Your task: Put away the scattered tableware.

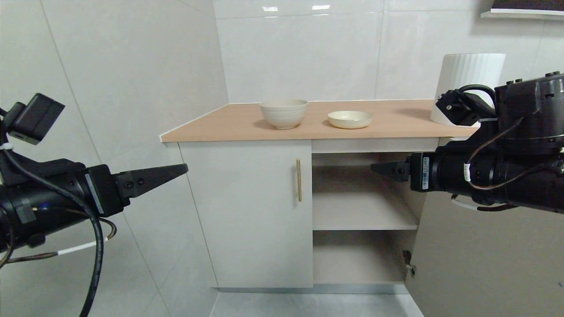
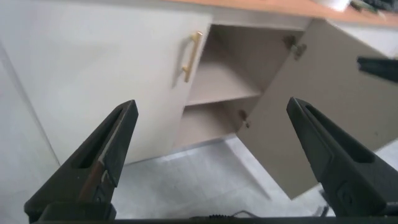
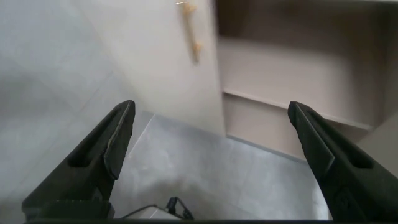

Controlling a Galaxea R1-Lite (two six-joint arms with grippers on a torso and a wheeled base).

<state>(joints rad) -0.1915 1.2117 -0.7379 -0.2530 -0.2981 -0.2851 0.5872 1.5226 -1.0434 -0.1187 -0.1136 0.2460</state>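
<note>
Ribbed cream ceramic bowl [image 1: 283, 113] sat on the light wooden countertop [image 1: 396, 116], above the left gripper [image 1: 183, 167] and off to its right, well apart from the jaws. Shallow cream ceramic dish [image 1: 350, 119] sat near the bowl, not touching it, higher than the right gripper [image 1: 373, 167] and a bit to its left. Nothing stowed yet.

Both sets of jaws were spread wide and held nothing, per the wrist views. Left jaws pointed toward the closed white cabinet door with a slim brass handle [image 1: 298, 179]. Right jaws were level with the open compartment, with its pale middle shelf [image 1: 359, 215] below and beyond them. The swung-out cabinet door [image 1: 484, 255] hung below the right arm. A tall white ribbed container [image 1: 471, 79] stood on the counter above the right jaws, further to the right.

Judgement: the step was the first pick.
- The dish looked like the right arm's natural target, being closest.
- Raise the jaws above counter height before going in.
- Pinch the rim with one finger inside and one outside, since the dish is too shallow for a side grab.
- Keep clear of the bowl and the ribbed container.
- Bring the dish down level into the open compartment, minding the counter edge and the open door.
</note>
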